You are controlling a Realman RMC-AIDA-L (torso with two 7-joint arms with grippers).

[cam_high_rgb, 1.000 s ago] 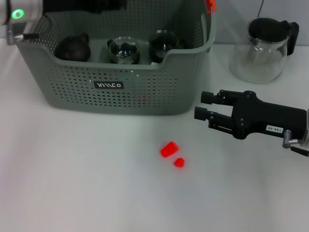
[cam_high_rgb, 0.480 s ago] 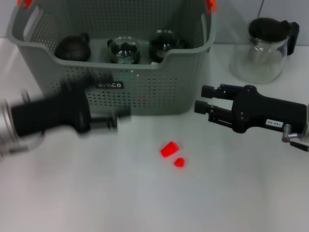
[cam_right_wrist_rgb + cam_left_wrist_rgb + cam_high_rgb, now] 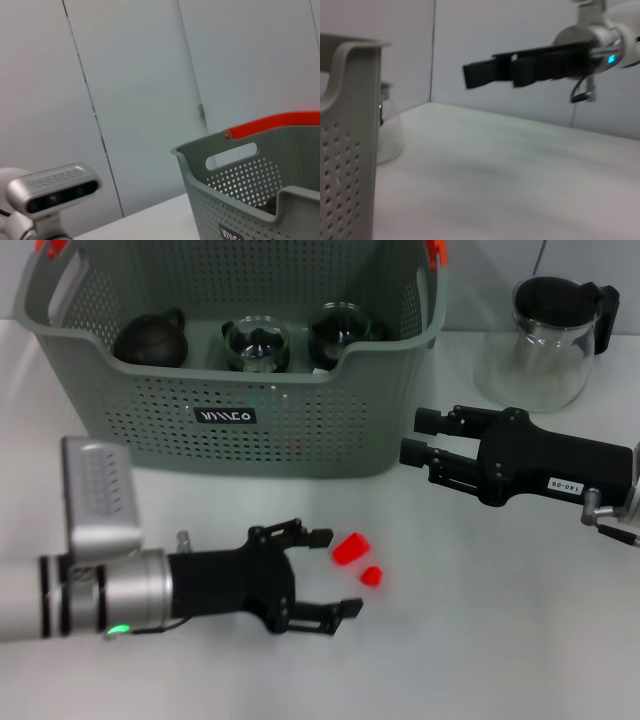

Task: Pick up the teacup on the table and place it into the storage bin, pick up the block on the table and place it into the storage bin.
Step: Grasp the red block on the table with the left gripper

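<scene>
Head view shows the left claw (image 3: 320, 575) spread open and empty, low over the desk (image 3: 500, 640), its fingers bracketing toward the red block (image 3: 350, 549) at its 2 o'clock, apparently to grasp it; the right claw (image 3: 422, 440) hangs open, empty, beside the storage bin (image 3: 230, 420)

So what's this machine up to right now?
It is tidying things into the grey bin. Teaware already sits inside. The left pincer, open, is low over the table, right beside the two red blocks and not touching them. The right pincer, open and holding nothing, hovers near the bin's right corner. A glass pitcher stands behind.
</scene>
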